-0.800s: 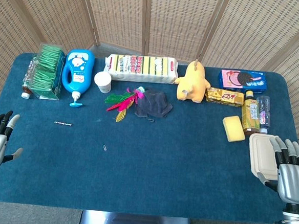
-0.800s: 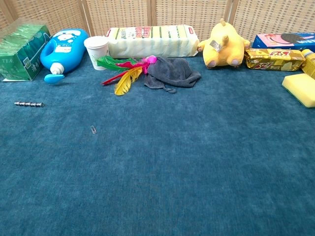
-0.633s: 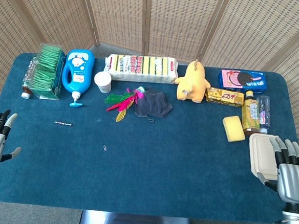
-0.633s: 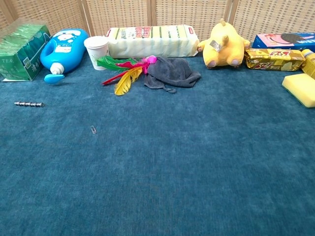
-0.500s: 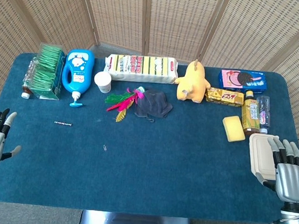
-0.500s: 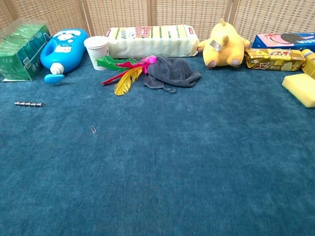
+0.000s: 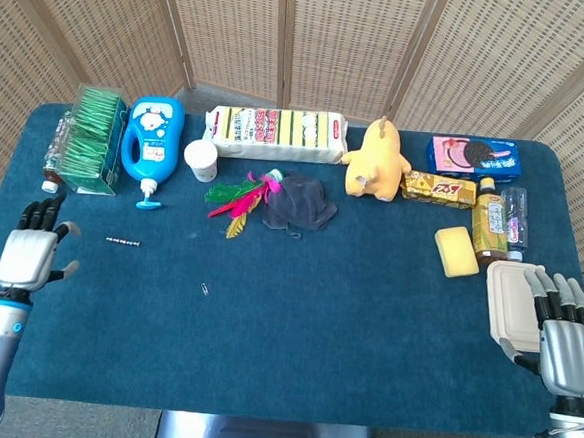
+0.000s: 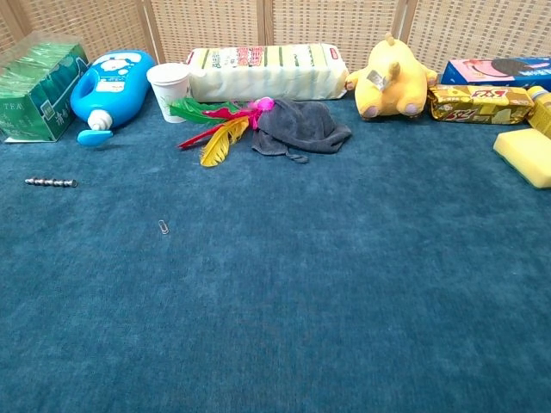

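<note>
The left hand (image 7: 29, 254) has moved in over the worktop (image 7: 295, 319), fingers spread, holding nothing, near the bead chain (image 7: 123, 240), which lies left-right. The right hand (image 7: 567, 344), spread, hovers by the lunch box (image 7: 512, 305).

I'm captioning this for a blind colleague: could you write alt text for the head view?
Both robot hands are open and hold nothing: the left hand near a short metal chain, the right hand beside a beige lidded box. Along the blue table's far edge sit a blue bottle and a yellow plush toy.
</note>
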Available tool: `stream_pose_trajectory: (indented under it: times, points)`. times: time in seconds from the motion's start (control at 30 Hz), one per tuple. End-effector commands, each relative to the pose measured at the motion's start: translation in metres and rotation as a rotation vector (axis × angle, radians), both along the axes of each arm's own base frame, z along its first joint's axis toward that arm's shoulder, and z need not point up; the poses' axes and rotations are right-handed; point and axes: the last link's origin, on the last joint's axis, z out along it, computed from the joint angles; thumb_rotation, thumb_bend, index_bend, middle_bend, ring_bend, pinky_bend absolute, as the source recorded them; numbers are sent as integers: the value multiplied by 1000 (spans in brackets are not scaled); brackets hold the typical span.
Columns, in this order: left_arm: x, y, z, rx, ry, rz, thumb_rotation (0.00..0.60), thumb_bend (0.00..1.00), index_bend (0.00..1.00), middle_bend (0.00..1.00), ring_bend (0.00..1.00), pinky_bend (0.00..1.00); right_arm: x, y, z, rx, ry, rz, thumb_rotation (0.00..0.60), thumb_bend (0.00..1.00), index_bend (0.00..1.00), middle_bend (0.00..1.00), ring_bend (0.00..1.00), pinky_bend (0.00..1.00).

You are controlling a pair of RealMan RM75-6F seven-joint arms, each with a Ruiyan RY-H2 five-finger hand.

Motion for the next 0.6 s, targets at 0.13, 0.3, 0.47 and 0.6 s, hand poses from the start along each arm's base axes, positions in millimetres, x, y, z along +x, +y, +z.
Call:
stream_pose_trajectory:
  times: [0.13,0.3,0.47,0.6]
  points:
    - [11,24,-11,-23,49,-10,600,345,407,0,0,46,-1,-1,-2,9,-2,-8,600,0,0,0,0,0]
    - [14,37,-21,-42,75,8,600,395,413,0,0,46,-1,-2,-4,15,1,-11,600,0,0,0,0,0]
    - [12,49,-34,-51,151,25,600,416,424,0,0,46,-2,-3,-4,19,0,-17,600,0,0,0,0,0]
    - [11,54,-41,-56,182,41,600,427,424,0,0,46,-2,-2,-4,20,1,-16,600,0,0,0,0,0]
